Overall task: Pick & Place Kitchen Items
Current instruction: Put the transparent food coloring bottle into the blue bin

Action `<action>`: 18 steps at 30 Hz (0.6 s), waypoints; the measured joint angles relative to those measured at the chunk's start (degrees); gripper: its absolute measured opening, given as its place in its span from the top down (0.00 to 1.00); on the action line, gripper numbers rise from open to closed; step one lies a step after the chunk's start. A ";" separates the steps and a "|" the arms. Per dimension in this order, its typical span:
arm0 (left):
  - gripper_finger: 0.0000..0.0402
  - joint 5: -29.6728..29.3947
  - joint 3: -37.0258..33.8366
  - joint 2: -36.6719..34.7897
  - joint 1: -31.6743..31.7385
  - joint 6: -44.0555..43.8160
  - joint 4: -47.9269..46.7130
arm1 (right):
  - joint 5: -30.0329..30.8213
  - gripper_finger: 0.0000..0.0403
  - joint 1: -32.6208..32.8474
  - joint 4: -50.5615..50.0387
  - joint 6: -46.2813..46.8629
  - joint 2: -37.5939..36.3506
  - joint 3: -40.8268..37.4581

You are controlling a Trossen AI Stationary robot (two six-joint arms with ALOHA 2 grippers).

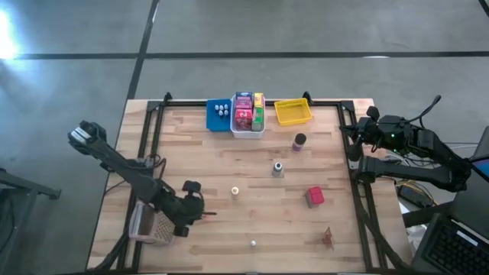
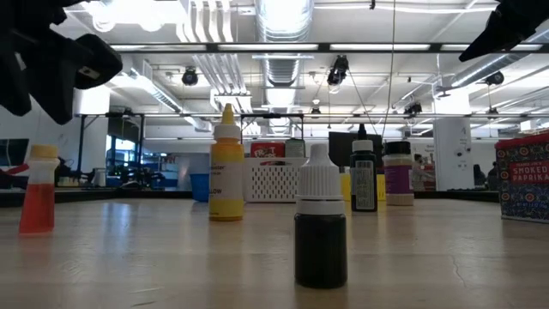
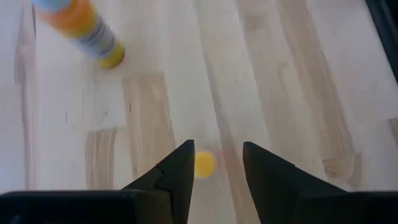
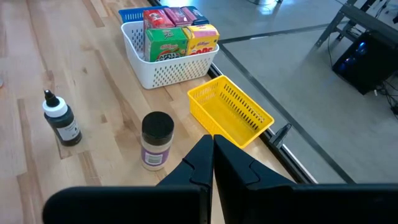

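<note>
My left gripper (image 1: 200, 211) (image 3: 217, 149) hangs open, slanting down over the table's near left part. A small yellow round thing (image 3: 204, 163) shows on the wood between its fingertips, partly behind one finger. An orange-yellow bottle (image 3: 84, 30) is farther off. On the table stand a yellow bottle (image 1: 235, 192) (image 2: 226, 167), an orange bottle (image 2: 39, 189), a white-capped dark dropper bottle (image 2: 320, 225) (image 1: 253, 244), a black-capped bottle (image 1: 277, 169) (image 4: 61, 119), a jar (image 1: 299, 141) (image 4: 155, 140) and a red box (image 1: 315, 196). My right gripper (image 4: 212, 149) waits shut, raised at the table's right edge (image 1: 354, 145). My left gripper's fingers stand on either side of the small yellow round thing (image 3: 204, 163), coming at it slanting from above. One finger (image 3: 180, 168) covers its edge. That finger does not touch it.
At the far edge stand a blue bin (image 1: 219, 114), a white bin (image 1: 247, 131) with several boxes in it, and a yellow bin (image 1: 293, 111). A pinkish mesh basket (image 1: 149, 225) lies by the left arm. A small reddish thing (image 1: 328, 238) lies near right.
</note>
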 joint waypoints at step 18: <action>0.66 -0.28 0.12 1.63 0.17 -11.29 -3.86 | -0.02 0.98 0.02 -0.02 -0.05 -0.02 0.00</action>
